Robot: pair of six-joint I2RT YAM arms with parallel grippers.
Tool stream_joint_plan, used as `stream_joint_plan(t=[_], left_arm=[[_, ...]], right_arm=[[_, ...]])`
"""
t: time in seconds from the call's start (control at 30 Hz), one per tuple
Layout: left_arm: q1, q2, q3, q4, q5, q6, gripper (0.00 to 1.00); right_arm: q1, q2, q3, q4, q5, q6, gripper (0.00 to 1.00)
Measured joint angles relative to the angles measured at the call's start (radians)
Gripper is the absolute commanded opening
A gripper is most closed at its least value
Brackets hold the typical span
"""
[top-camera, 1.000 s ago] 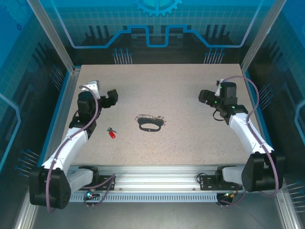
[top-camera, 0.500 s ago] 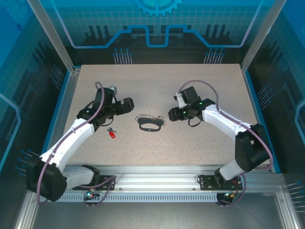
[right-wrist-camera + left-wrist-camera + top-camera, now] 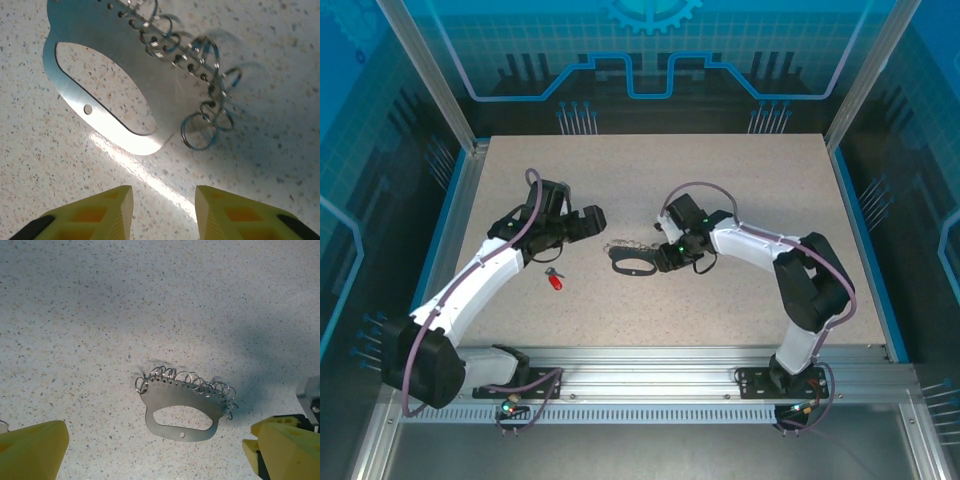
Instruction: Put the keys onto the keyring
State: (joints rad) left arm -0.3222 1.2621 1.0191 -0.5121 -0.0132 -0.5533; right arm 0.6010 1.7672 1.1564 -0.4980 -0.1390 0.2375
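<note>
The keyring (image 3: 634, 262) is a dark grey flat oval loop lying mid-table, with small silvery rings (image 3: 632, 246) along its far edge. Left of it lies the tiny key (image 3: 556, 282), red-headed and untouched. My left gripper (image 3: 588, 220) hovers open, back-left of the loop; its wrist view looks down on the keyring (image 3: 175, 399) between wide-apart yellow fingers (image 3: 31, 451). My right gripper (image 3: 665, 256) is low at the loop's right end, open with nothing in it. Its wrist view has the keyring (image 3: 130, 50) and end ring (image 3: 199, 131) just ahead of the fingertips (image 3: 102, 212).
The speckled tabletop (image 3: 740, 180) is bounded by blue enclosure walls and a metal rail (image 3: 650, 365) at the near edge. The right arm's forearm (image 3: 760, 240) stretches across the table's middle right.
Both arms have swung in from the table's sides toward the keyring. The right gripper came down to the loop's right end. The key and keyring have not moved.
</note>
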Motion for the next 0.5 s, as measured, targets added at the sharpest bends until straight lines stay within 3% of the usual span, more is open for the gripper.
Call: stream_joint_plan(t=[0.5], left_arm=[[0.000,0.000,-0.015,-0.001,0.022,-0.030,0.99]], right_arm=[[0.007,0.081,0.096,-0.068,0.008,-0.082,0.32]])
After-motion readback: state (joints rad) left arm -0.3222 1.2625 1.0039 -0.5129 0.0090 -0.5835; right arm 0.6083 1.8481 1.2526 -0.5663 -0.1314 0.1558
